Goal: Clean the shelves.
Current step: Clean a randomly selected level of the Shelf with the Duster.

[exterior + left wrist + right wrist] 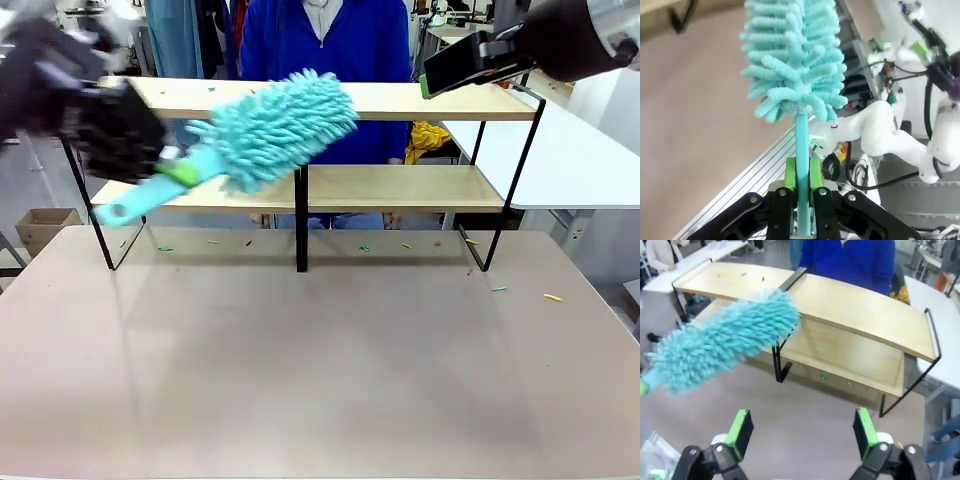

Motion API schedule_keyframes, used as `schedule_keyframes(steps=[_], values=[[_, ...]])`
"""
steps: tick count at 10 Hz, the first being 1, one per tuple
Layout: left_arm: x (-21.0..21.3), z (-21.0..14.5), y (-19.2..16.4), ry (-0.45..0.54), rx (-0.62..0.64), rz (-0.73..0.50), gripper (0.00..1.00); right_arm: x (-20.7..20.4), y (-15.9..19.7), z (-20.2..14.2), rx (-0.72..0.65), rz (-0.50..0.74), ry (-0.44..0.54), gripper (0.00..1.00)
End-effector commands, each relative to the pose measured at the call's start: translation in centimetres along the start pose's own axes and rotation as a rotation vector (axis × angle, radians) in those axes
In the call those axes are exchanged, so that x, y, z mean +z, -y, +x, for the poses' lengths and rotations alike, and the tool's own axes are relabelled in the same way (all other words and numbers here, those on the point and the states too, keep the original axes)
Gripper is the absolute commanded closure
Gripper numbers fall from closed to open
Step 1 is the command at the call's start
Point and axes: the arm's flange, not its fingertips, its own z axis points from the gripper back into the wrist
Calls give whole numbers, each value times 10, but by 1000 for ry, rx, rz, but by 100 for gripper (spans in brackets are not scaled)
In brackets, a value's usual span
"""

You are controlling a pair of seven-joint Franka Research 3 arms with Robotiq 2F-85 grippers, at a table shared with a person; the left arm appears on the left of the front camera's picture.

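Two grippers in play: left gripper [801, 176] clamps the duster [275, 125] by its handle, head angled up at eleven o'clock, seemingly to sweep the shelves [420, 186] standing at twelve. Right gripper [802, 429] hovers at two, spread wide and empty, probably just giving room.

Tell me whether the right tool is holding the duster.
No, the right tool stands open and empty, while the left tool is shut on the handle of the duster.
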Motion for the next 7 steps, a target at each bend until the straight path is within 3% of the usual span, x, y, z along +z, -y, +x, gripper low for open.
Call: schedule_keyframes(steps=[1,3,4,5,7], values=[[42,-63,6,123,-26,47,88,0,1,1,-3,8,-1,0],[85,-113,0,264,-25,42,88,0,1,1,-3,8,-1,0],[95,-121,-9,356,40,9,88,0,1,1,-3,8,-1,0],[72,-90,7,198,-40,40,88,0,1,1,-3,8,-1,0],[72,-90,7,198,-40,40,88,0,1,1,-3,8,-1,0]])
